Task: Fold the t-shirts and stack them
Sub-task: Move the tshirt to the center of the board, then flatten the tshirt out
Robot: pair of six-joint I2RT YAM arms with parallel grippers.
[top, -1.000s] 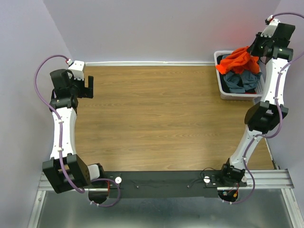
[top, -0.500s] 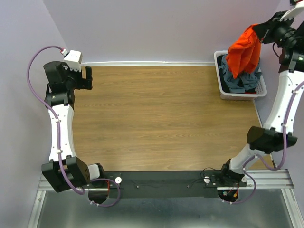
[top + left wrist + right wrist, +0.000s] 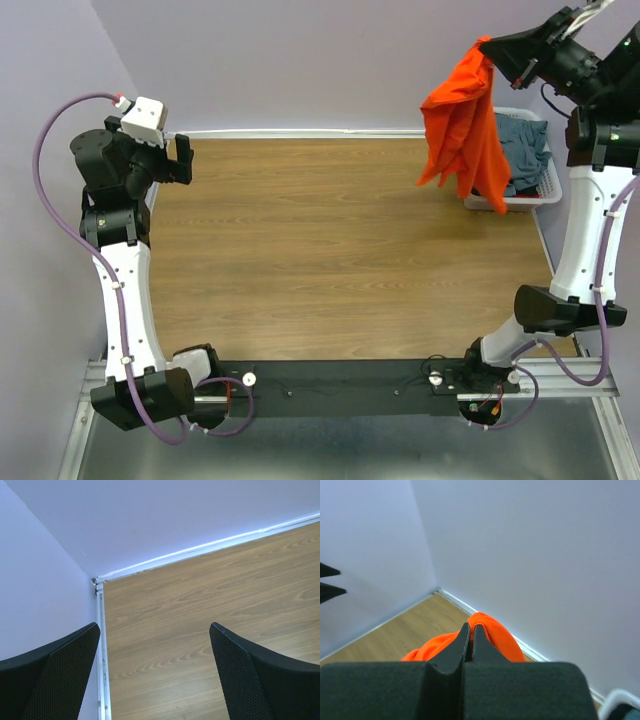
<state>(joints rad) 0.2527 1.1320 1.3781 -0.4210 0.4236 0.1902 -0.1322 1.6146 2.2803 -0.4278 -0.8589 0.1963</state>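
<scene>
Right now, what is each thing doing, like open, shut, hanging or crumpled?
orange t-shirt, hanging unfolded in the air from the right gripper.
blue-grey t-shirts, crumpled in the basket.
basket, upright, holding the blue-grey t-shirts.
right gripper, shut on the orange t-shirt.
left gripper, open, empty.

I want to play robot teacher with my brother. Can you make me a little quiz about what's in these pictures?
1. True or false: the orange shirt is lying flat.
2. Which arm's fingers pinch it? A) left B) right C) both
3. Fill in: the grey shirts sit in the white ___.
Key: 1 false, it hangs in the air. 2 B: the right fingers pinch it, while the left fingers are open and empty. 3 basket.
</scene>
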